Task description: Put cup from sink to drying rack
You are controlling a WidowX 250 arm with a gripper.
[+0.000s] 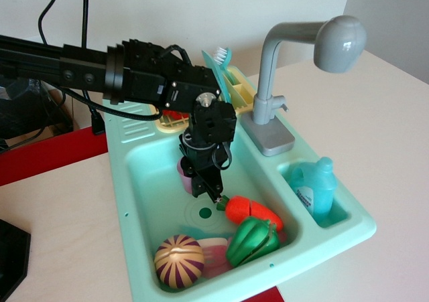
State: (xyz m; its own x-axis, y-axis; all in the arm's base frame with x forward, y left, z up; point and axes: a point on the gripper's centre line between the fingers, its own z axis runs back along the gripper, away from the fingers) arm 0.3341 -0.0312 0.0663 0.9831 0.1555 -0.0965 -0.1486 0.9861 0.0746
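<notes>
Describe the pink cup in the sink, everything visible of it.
The cup is a small pink tumbler that looks like translucent plastic, plain and cylindrical. Only its left side shows; the gripper covers the rest. It appears upright, inside the sink basin near the back wall, behind the drain mark. Whether the fingers grip it cannot be told.

Cup (pixel 182 169) in sink (pixel 144 201) under gripper (pixel 206 189); drying rack (pixel 242 96) behind
</notes>
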